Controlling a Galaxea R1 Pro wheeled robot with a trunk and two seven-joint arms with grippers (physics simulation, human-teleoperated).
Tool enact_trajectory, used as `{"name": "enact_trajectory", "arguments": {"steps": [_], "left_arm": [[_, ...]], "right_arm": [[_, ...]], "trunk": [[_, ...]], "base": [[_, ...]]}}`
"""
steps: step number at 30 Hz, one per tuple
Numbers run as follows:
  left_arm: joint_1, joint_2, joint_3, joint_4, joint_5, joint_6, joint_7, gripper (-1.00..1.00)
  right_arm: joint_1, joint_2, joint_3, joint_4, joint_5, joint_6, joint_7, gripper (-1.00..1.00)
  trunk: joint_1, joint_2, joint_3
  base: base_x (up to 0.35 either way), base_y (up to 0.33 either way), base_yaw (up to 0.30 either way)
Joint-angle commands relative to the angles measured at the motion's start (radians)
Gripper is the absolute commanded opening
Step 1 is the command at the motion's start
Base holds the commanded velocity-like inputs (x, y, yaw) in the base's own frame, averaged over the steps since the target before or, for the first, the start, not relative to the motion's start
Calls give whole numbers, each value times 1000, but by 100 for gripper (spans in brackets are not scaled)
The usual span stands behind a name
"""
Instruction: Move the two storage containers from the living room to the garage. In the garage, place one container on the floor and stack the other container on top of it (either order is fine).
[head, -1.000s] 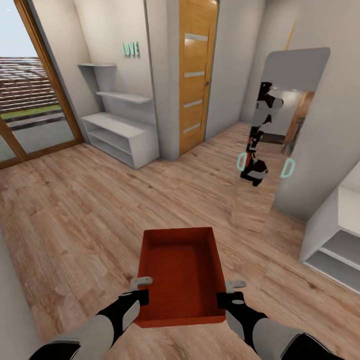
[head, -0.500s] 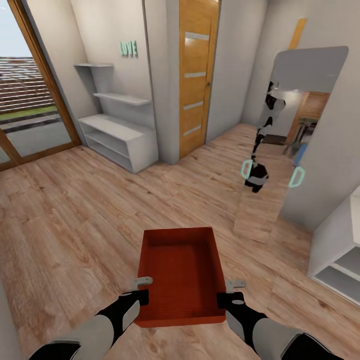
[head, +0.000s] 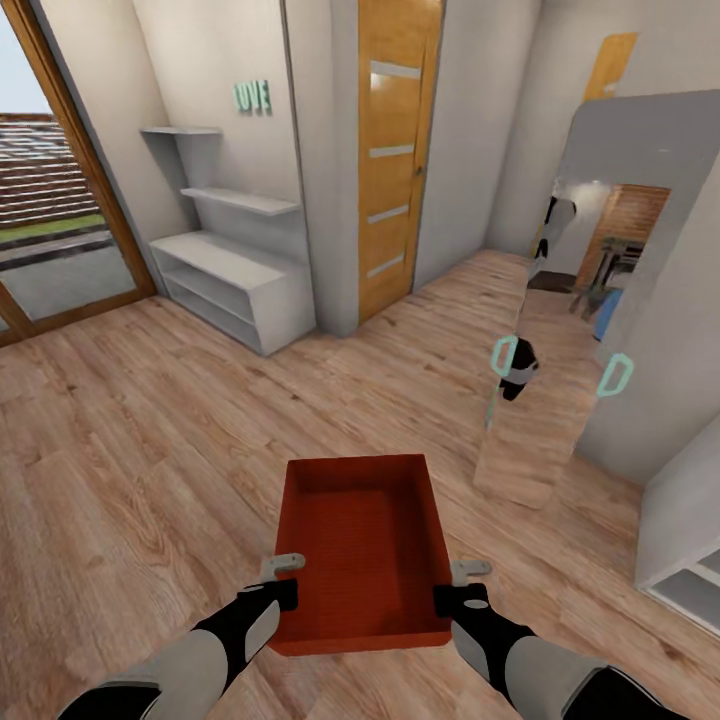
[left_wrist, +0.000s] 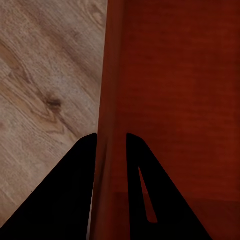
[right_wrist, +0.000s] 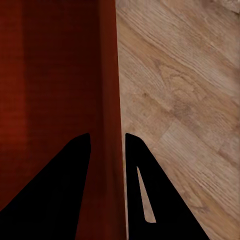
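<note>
— What's between the fingers (right_wrist: 75, 165)?
— The orange-red storage container (right_wrist: 50, 90) — its side wall runs straight through the right gripper (right_wrist: 106, 150), one dark finger on each side.
— And beside it?
— Light wood-plank floor (right_wrist: 185, 100), below.

Both my grey-and-black arms reach forward and low, angled inward. My left gripper (head: 283, 580) has its two dark fingers (left_wrist: 75, 190) clamped over the left wall of the orange-red ribbed plastic bin (head: 360, 545), and my right gripper (head: 455, 585) pinches the opposite wall, one finger inside, one outside.
</note>
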Motion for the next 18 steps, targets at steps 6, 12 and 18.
{"name": "enact_trajectory", "arguments": {"steps": [6, 12, 18], "left_arm": [[1, 6, -20, 1, 8, 6, 9, -100], [1, 6, -20, 1, 8, 6, 9, -100], [1, 6, -20, 1, 8, 6, 9, -100]], "right_arm": [[-1, 0, -22, -8, 3, -24, 30, -100], [-1, 0, -22, -8, 3, -24, 30, -100], [-1, 1, -22, -8, 3, -24, 30, -100]], "trunk": [[1, 0, -1], [1, 0, -1], [1, 0, -1]], "base": [[322, 0, 0], [322, 0, 0], [322, 0, 0]]}}
